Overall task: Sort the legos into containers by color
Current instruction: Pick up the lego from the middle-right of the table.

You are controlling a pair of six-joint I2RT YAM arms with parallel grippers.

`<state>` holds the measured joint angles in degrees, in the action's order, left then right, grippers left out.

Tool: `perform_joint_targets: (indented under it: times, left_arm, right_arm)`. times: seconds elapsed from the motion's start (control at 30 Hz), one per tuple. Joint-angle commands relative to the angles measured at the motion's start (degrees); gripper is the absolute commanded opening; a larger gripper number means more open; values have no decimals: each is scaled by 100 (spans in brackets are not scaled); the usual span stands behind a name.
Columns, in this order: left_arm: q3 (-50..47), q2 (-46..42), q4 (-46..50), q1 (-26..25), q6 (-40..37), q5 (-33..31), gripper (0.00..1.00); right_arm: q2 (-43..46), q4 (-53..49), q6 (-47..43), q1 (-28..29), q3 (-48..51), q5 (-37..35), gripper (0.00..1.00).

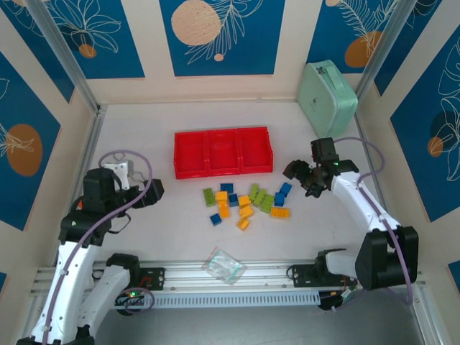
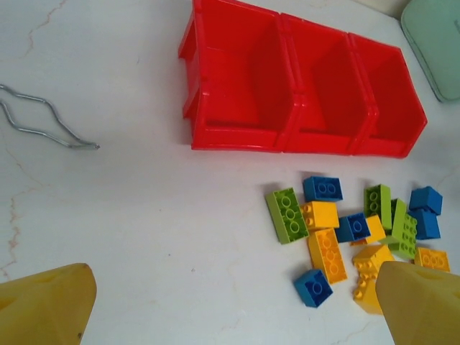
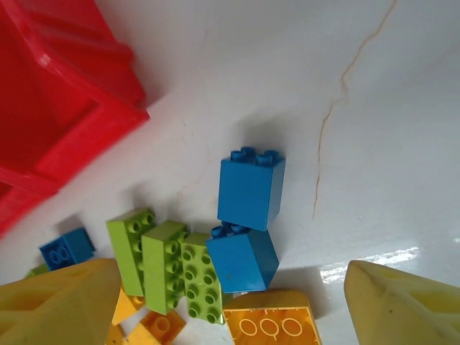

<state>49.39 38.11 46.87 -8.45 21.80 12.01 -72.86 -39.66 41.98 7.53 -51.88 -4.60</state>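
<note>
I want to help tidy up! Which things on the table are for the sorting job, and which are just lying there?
For the job:
- legos, green, orange-yellow and blue
- red containers, three joined in a row

Just lying about:
- mint-green case, far right corner
- clear plastic bag, near edge

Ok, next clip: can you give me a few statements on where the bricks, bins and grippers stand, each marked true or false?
1. All three red bins are empty. True.
2. The left gripper holds a green brick. False: it is open and empty, left of the brick pile.
3. The clear bag lies in the middle bin. False: it lies on the table, near its front edge.
4. The mint-green case stands apart from the bins, at the far right. True.
5. Two blue bricks lie just ahead of the right gripper, whose jaws are open. True.
</note>
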Motion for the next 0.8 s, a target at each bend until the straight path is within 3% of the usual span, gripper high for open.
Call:
perform_joint_targets:
  times: [0.0, 0.5, 0.77]
  left_arm:
    - [-35, 95, 486, -60, -355, 535, 99]
    - [-313, -233, -75, -284, -585, 1343, 99]
    - [-446, -529, -608, -298, -610, 1179, 99]
  right_arm:
    - [-431, -41, -83, 67, -280, -227, 81]
    - [-1949, 297, -304, 300, -729, -204, 75]
    - [-2240, 135, -368, 491, -929, -551, 67]
